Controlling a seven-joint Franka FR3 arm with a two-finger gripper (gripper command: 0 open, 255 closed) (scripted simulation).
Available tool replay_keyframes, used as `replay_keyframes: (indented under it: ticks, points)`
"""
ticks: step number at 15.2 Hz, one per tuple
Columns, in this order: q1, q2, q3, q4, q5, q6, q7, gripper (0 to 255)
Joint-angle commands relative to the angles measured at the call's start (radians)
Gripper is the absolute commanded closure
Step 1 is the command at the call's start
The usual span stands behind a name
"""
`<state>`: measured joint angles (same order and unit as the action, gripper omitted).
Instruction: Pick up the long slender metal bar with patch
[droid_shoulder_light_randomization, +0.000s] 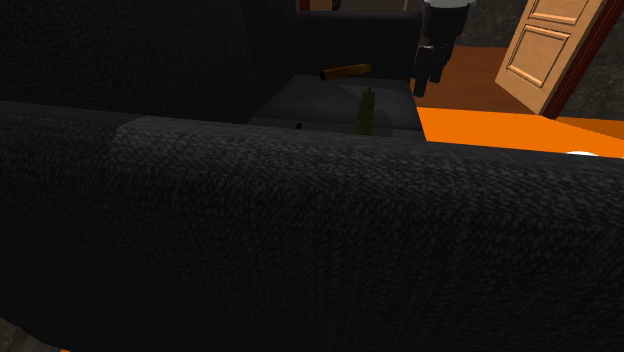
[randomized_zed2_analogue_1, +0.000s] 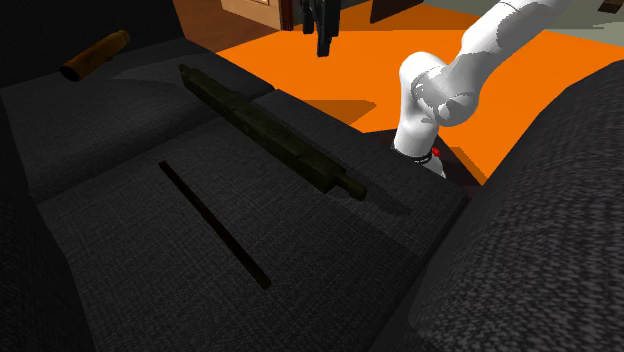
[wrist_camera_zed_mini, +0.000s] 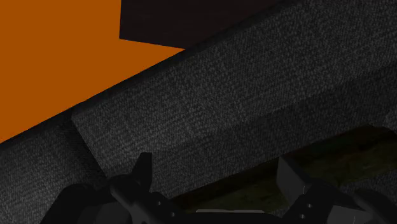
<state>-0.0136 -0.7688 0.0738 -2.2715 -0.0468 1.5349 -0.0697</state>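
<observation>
Olive and mottled with darker patches, the long slender bar (randomized_zed2_analogue_1: 270, 130) is, in my judgement, your target. It lies flat on the dark fabric sofa seat (randomized_zed2_analogue_1: 130, 250), running across the seam between two cushions near their front edge, held there by nothing but its own weight. A thinner black strip (randomized_zed2_analogue_1: 215, 225) lies beside it on the near cushion, and an orange-brown cylinder (randomized_zed2_analogue_1: 95, 55) rests well apart at the back. Your gripper (randomized_zed2_analogue_1: 325, 45) hangs fingers-down above the seat's front edge, still needing to move sideways in over the bar. In the wrist view its fingers stand apart and grasp nothing, with the bar's green showing low between them. It therefore sits lower than the claw, untouched, with clear air between.
</observation>
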Motion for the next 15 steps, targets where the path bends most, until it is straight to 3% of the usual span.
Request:
replay_keyframes:
  ticks: [1, 9, 15]
  points:
    - [0.000, 0.000, 0.000, 0.000, 0.000, 0.000, 0.000, 0]
    - [-0.044, 0.189, 0.173, 0.059, 0.151, 0.075, 0.403, 0]
    - [-0.082, 0.386, 0.281, 0.164, 0.217, 0.149, 0.695, 0]
